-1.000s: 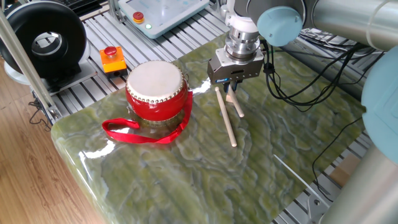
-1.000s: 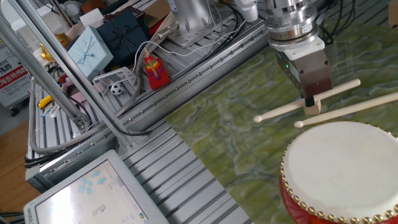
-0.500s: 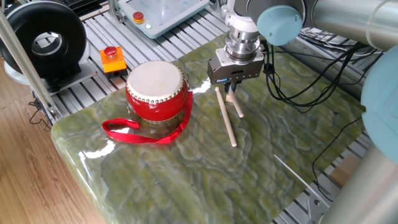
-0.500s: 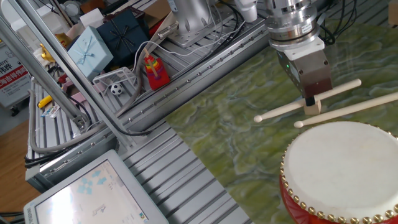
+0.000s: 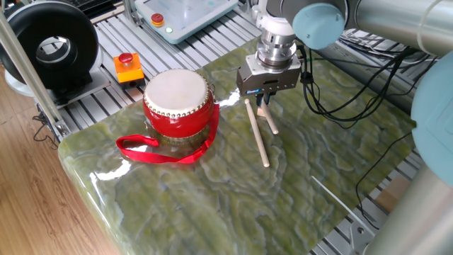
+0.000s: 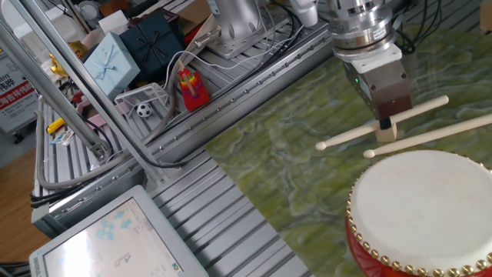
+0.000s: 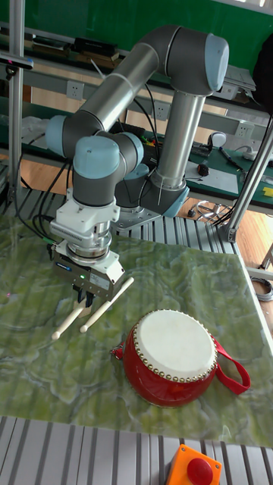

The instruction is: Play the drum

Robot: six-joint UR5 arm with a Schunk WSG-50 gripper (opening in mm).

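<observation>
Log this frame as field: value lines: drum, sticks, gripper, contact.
drum: red drum, white head up, upright on the green table
strap: red ribbon lying on the table beside the drum
sticks: two wooden drumsticks, side by side at the gripper, beside the drum
gripper: gripper down at the sticks; jaw state unclear
contact: nothing touches the drum head
nearby: orange box with red button off the mat

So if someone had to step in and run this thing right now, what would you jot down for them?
Gripper: down at the table over the two drumsticks, fingers around one; whether it is clamped cannot be told.
Drum: upright on the green table, apart from the sticks, red ribbon trailing in front.
Done: arm brought to the sticks.
Left: lift a stick, strike the drum's white skin.
</observation>
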